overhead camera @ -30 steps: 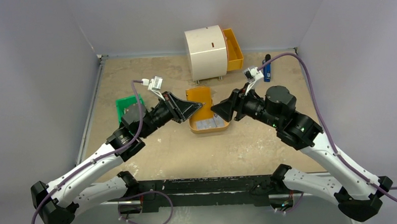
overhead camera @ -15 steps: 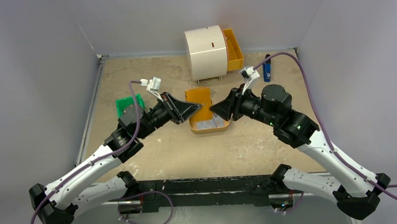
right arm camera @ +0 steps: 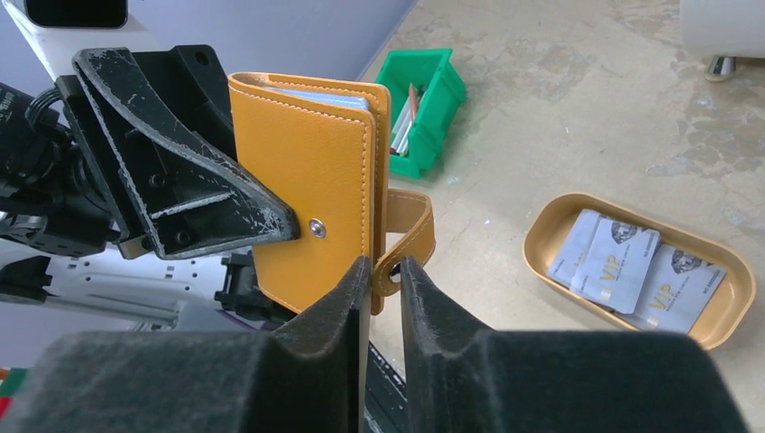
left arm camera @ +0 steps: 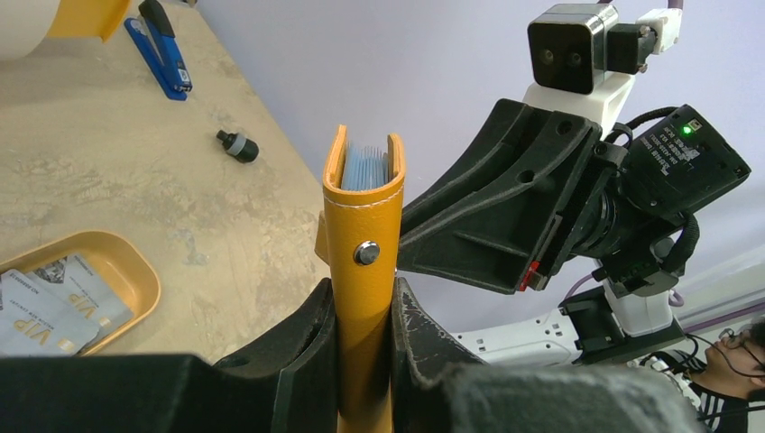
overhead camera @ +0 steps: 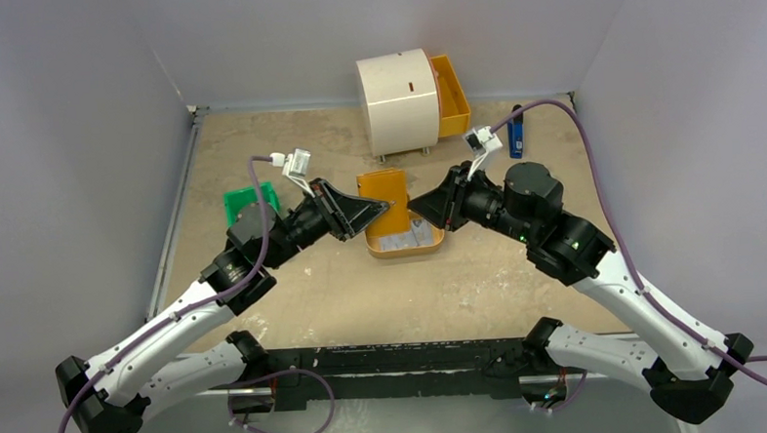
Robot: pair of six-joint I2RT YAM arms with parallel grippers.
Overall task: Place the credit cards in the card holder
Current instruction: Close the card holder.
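Left tool (left arm camera: 361,307): clamped on the lower spine of the orange card holder (left arm camera: 364,207) and holding it upright above the table (overhead camera: 480,281), open edge up. The holder is closed. Pale blue leaves show between the covers; it cannot be told whether they are sleeves or cards.

Right tool (right arm camera: 385,271): jaws narrow, one finger on each side of the holder's snap strap (right arm camera: 410,230). A sliver of gap remains, so a firm pinch cannot be confirmed.

Credit cards (right arm camera: 631,271): pale grey, marked VIP, lying overlapped in the small tan tray (right arm camera: 539,230) on the table, below and between the two tools. None is picked up.

Step in hand, judged: opening the holder, with the left tool as the vice and the right on the strap. The next move calls for a secure pinch on the strap, then a pull away from the cover to free the snap without twisting the holder out of the left grip.

Against the earlier frame: the right tool stood a little off the holder with its jaws wider; it has since moved in and closed down. The left grip and the cards are unchanged.
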